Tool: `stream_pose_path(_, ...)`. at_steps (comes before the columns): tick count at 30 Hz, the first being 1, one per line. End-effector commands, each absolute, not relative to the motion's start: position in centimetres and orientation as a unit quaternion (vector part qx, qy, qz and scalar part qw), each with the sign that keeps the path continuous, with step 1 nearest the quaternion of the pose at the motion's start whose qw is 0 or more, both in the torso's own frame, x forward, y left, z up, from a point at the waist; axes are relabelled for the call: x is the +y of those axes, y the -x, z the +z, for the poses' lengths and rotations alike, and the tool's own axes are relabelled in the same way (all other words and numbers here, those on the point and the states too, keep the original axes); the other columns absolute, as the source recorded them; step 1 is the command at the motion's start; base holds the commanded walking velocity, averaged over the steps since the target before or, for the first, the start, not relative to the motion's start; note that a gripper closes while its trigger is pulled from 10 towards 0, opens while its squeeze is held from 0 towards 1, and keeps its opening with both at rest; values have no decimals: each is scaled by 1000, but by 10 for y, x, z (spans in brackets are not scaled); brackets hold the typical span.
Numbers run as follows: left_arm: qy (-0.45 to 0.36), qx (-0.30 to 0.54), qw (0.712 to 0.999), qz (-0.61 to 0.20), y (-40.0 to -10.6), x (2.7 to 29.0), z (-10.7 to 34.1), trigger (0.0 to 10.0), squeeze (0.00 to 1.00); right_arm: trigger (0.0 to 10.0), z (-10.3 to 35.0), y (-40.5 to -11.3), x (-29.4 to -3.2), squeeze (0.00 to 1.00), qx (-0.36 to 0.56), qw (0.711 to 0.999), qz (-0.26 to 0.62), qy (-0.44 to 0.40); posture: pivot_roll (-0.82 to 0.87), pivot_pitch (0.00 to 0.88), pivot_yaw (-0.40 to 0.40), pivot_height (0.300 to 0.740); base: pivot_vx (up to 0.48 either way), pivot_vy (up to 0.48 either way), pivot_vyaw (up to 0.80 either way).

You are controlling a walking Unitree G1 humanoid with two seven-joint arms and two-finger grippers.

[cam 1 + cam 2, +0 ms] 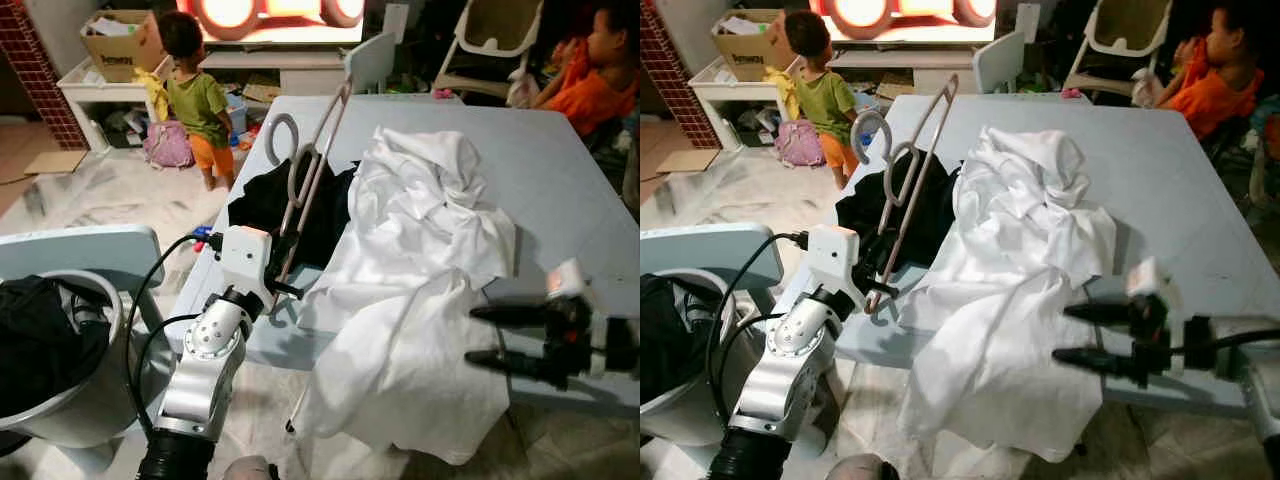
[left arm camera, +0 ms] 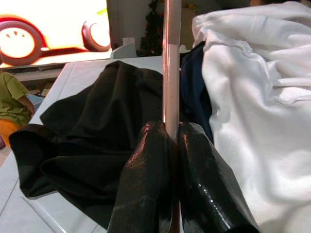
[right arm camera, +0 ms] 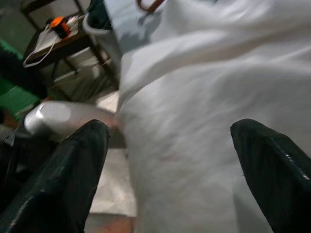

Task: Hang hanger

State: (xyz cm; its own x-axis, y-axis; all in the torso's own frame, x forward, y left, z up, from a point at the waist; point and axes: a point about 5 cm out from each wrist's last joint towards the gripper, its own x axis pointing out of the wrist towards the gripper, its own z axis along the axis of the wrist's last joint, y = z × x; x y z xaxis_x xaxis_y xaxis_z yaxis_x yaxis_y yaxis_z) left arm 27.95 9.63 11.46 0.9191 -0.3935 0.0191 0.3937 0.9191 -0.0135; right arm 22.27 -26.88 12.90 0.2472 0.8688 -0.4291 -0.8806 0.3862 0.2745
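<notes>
Over pale tabletop (image 1: 560, 170) hanger (image 1: 318, 165) is pinched by left tool (image 1: 283, 262) — right tool (image 1: 500, 335) spread by white garment (image 1: 420, 260) — threading judged next.

Pale pinkish-beige plastic hanger (image 1: 312, 170), held above the pale blue-grey table (image 1: 560, 160). Plain white crumpled garment (image 1: 420, 260) spread over the middle of the table and down its near edge; plain black cloth (image 1: 262, 205) bunched just beside it at the table's left edge. Glossy black fingers of the left gripper (image 2: 171, 145); glossy black fingers of the right gripper (image 1: 478, 335), with a white casing behind them. Silver left arm (image 1: 205, 370) with a white wrist block. Grey round basket (image 1: 85, 400) left of the table holds dark fabric. Beyond the table, a child's green shirt (image 1: 197, 103) and orange shorts.
</notes>
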Motion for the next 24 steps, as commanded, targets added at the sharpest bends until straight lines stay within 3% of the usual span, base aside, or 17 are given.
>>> stream_pose_path(1,4,27,979,-201,-277,99,101,10000,0,10000,127,-225,-259,698,264,784,561,27,-8,0,20,740,0,0,0)
stream_pose_path(9,-2,38,980,-195,-270,102,97,10000,0,10000,97,-246,-229,663,277,816,507,24,19,0,1,740,0,0,0)
stream_pose_path(10,-2,38,980,-195,-269,101,97,10000,0,10000,95,-255,-221,580,266,826,496,22,24,0,-2,740,0,0,0)
stream_pose_path(12,-2,38,980,-194,-268,101,98,10000,0,10000,93,-265,-215,522,258,839,478,25,29,0,-7,740,0,0,0)
stream_pose_path(19,-1,38,982,-185,-268,104,99,10000,0,10000,90,-307,-196,494,244,888,385,55,41,0,-25,740,0,0,0)
stream_pose_path(21,-1,39,982,-184,-267,104,98,10000,0,10000,94,-320,-187,259,232,900,364,58,44,0,-30,740,0,0,0)
stream_pose_path(22,0,40,982,-183,-266,104,98,10000,0,10000,98,-333,-179,243,222,911,342,59,45,0,-33,740,0,0,0)
stream_pose_path(23,0,40,982,-182,-266,103,98,10000,0,10000,101,-340,-174,122,215,918,328,59,48,0,-38,740,0,0,0)
stream_pose_path(24,1,40,983,-182,-266,103,98,10000,0,10000,103,-345,-171,122,210,922,320,59,50,0,-41,740,0,0,0)
